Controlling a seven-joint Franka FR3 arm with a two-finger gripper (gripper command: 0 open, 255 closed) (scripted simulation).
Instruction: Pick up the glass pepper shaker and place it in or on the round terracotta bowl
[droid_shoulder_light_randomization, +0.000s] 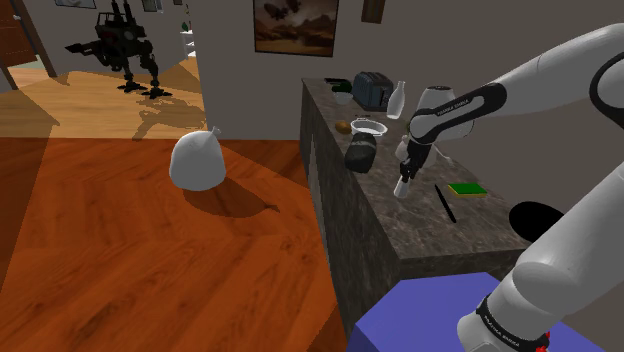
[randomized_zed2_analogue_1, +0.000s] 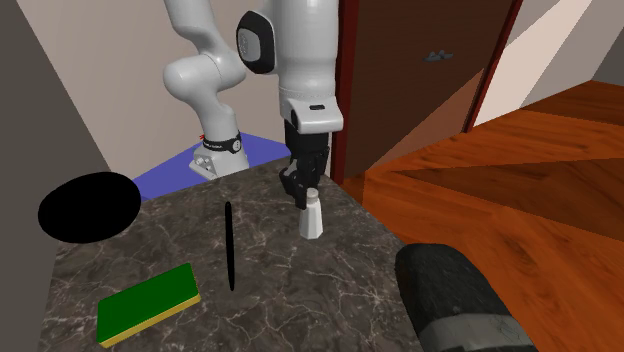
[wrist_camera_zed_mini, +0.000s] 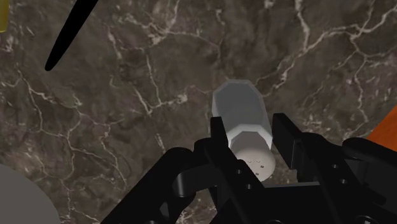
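The pepper shaker (randomized_zed2_analogue_1: 312, 217) is a pale, faceted little bottle with a holed top, standing upright on the dark marble counter (randomized_zed2_analogue_1: 330, 290) near its edge. My black gripper (randomized_zed2_analogue_1: 303, 188) comes down over its top. In the wrist view the shaker (wrist_camera_zed_mini: 245, 118) sits between the two fingers (wrist_camera_zed_mini: 219, 135), which stand open around its upper part. In the shoulder view the gripper (droid_shoulder_light_randomization: 405, 180) is at the counter's middle, and a round pale-rimmed bowl (droid_shoulder_light_randomization: 368, 127) stands further back on it.
A thin black stick (randomized_zed2_analogue_1: 229, 245) and a green sponge (randomized_zed2_analogue_1: 148, 303) lie beside the shaker. A dark cylinder (randomized_zed2_analogue_1: 460, 300) lies on its side between shaker and bowl. A black round disc (randomized_zed2_analogue_1: 88, 205) sits near the stand. A toaster (droid_shoulder_light_randomization: 372, 88) and bottle (droid_shoulder_light_randomization: 398, 100) stand at the back.
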